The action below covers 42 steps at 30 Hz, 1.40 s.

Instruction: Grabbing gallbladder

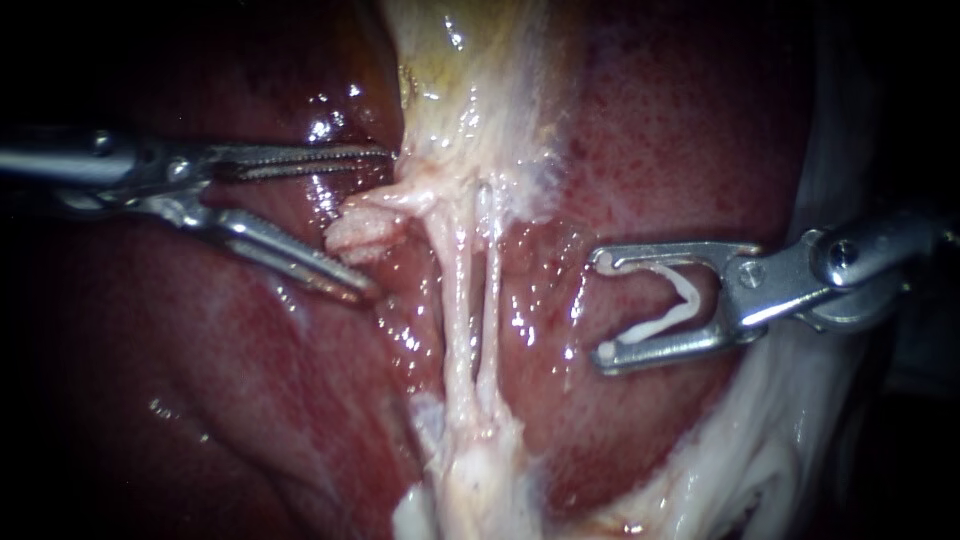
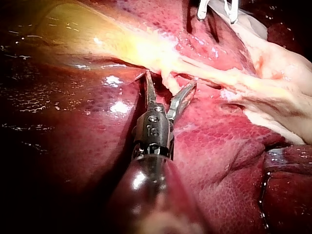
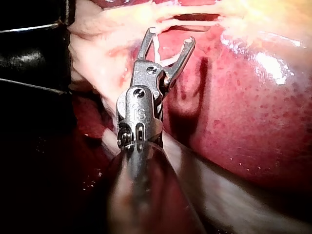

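My left instrument (image 1: 382, 224) has its shaft cut off at the edge, and my right instrument (image 1: 602, 306) is lost in the dark on its side. The gallbladder (image 1: 470, 60) leaves the view up top, most of it unseen. Both tubes (image 1: 455, 270) dive under pale tissue (image 1: 480, 470) low down, ends hidden. The clip (image 1: 688, 298) gripped in my right jaws sits partly behind the upper jaw. In both wrist views my own shafts blur near the camera.

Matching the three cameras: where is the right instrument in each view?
Endoscope view: right instrument with clip from the right, beside the pale tubes.
Left wrist view: right instrument beyond the tubes, ahead of left instrument.
Right wrist view: right instrument central, tubes just ahead.
Shared landmark: pale tubes.
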### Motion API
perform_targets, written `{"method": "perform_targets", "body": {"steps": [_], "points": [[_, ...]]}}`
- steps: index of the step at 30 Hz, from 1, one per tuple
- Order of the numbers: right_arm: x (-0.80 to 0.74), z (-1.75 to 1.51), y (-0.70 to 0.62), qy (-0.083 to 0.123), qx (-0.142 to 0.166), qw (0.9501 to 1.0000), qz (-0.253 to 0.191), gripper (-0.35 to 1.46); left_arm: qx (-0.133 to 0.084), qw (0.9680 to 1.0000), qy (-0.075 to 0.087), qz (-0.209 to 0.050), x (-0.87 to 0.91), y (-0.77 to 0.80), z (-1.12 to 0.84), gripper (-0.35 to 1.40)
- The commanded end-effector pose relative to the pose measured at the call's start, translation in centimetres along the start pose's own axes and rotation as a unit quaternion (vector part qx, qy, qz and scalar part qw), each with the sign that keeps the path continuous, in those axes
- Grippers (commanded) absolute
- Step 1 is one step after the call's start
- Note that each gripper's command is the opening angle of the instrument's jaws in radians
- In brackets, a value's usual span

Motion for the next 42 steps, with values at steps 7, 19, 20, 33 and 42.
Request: {"method": "perform_targets", "body": {"steps": [7, 19, 20, 33, 42], "points": [[0.0, 0.0, 0.0, 0.0, 0.0, 1.0, 0.0, 0.48, -0.009, 0.9999, 0.001, -0.007, 0.05, 0.04, -0.02, 0.53], [0.0, 0.0, 0.0, 0.0, 0.0, 1.0, 0.0, 0.48, -0.012, 0.9995, 0.001, -0.03, 0.07, 0.02, -0.08, 0.29], [0.0, 0.0, 0.0, 0.0, 0.0, 1.0, 0.0, 0.48, -0.013, 0.9995, 0.001, -0.03, 0.06, 0.01, -0.08, 0.24], [0.0, 0.0, 0.0, 0.0, 0.0, 1.0, 0.0, 0.48, -0.012, 0.9984, 0.0, -0.056, 0.08, 0.01, -0.17, -0.35], [0.0, 0.0, 0.0, 0.0, 0.0, 1.0, 0.0, 0.48, -0.009, 0.9973, -0.001, -0.073, 0.18, 0.08, -0.35, -0.35]]}}
